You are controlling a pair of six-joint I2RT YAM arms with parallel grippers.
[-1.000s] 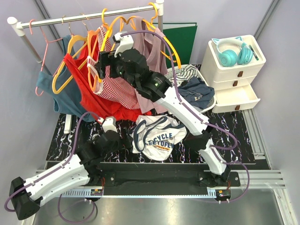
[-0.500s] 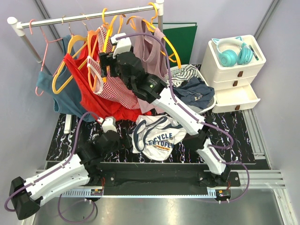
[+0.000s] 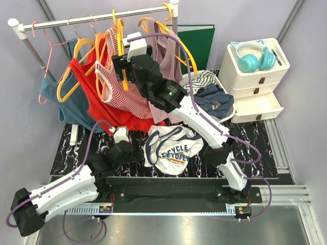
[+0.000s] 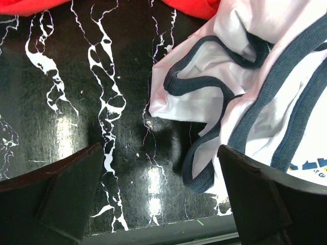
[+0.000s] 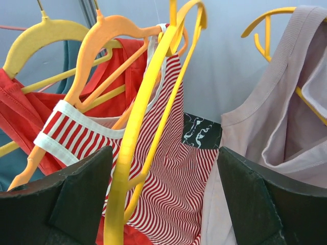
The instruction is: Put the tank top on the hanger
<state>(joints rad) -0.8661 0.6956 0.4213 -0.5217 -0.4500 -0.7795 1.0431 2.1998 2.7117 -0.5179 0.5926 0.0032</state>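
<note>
Movement since the earlier frame: the right arm has shifted a little to the right and turned, its pincer [image 5: 164, 153] still at the hanger [image 5: 148, 102]. The left arm has barely moved.

Item 1, right pincer: released, its fingers spread wide. I see the hanger's yellow bar running down between them, closer to the finger on the left of the wrist view. I cannot tell whether it touches that finger.

Item 2, hanger: orange-yellow plastic, its hook up at the rail, among the other hangers. It sits just in front of the red-and-white striped top [image 5: 173, 194], with the mauve top [image 5: 265, 127] to the right.

Item 3, left pincer [image 4: 161, 150]: released, its fingers well apart, low over the dark marbled worktop [image 4: 76, 102], with nothing between them.

Item 4, tank top: white with navy trim, crumpled on the worktop near its front edge, between the two arms. Its printed lettering faces up. In the left wrist view a navy-edged fold lies just beside the right-hand finger. A red garment [image 3: 99, 102] hangs behind it.
</note>
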